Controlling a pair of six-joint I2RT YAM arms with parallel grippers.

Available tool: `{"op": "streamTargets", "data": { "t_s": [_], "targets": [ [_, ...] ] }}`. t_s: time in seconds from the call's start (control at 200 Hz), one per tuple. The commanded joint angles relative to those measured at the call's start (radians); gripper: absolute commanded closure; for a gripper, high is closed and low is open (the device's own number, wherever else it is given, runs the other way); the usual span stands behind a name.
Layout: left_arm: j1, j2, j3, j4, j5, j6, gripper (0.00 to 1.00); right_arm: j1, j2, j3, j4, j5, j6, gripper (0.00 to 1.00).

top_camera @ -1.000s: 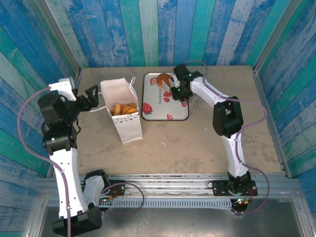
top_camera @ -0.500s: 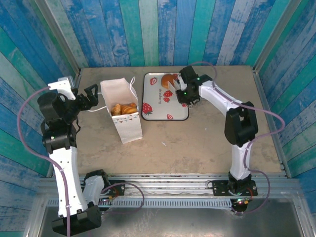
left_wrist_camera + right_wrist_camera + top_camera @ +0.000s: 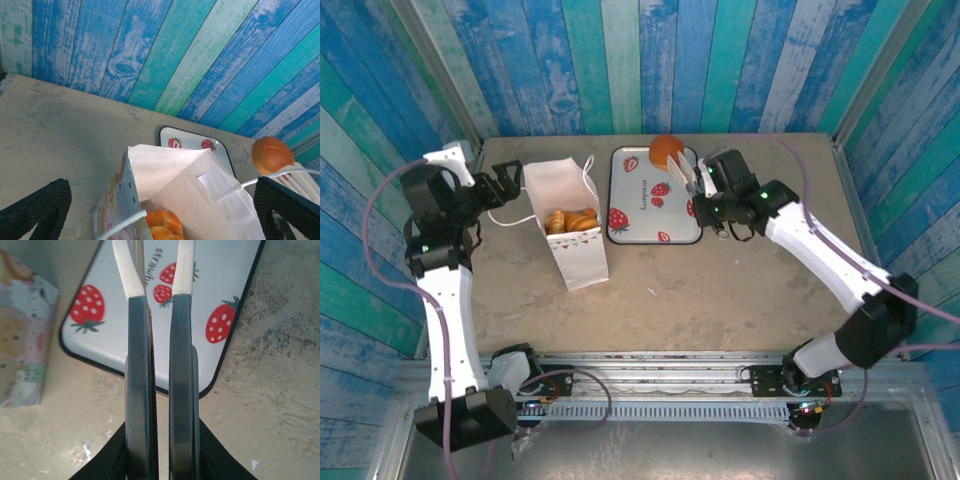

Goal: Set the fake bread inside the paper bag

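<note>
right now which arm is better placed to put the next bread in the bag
Right. The right jaws seem shut on the bun at the tray's far edge, next to the bag. The left jaws hang open and empty at the bag's other side.

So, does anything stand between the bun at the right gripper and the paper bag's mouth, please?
Nothing visible does: the bun sits at the right gripper's tips over the tray, and the paper bag stands open beside it.
</note>
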Motion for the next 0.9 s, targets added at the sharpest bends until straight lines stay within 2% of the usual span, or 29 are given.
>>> {"op": "streamTargets", "data": {
  "t_s": [0.0, 0.15, 0.326, 0.421, 0.621, 0.892],
  "targets": [
    [0.004, 0.076, 0.055, -0.011, 0.06, -0.011, 0.0, 0.007, -0.1, 0.006, -0.004, 0.056, 0.012, 0.89],
    [0.004, 0.149, 0.091, -0.002, 0.044, 0.002, 0.02, 0.065, -0.182, 0.062, -0.063, 0.093, -0.008, 0.89],
    [0.004, 0.286, 0.168, -0.089, 0.093, 0.062, 0.18, 0.141, -0.231, 0.151, -0.095, 0.183, -0.055, 0.89],
    [0.003, 0.331, 0.173, -0.108, 0.148, 0.081, 0.22, 0.188, -0.222, 0.229, -0.139, 0.227, -0.073, 0.89],
    [0.003, 0.381, 0.16, -0.109, 0.174, 0.112, 0.23, 0.323, -0.177, 0.346, -0.147, 0.266, -0.094, 0.89],
    [0.004, 0.419, 0.129, -0.103, 0.2, 0.138, 0.38, 0.528, -0.064, 0.446, -0.124, 0.313, -0.1, 0.89]
  ]
}}
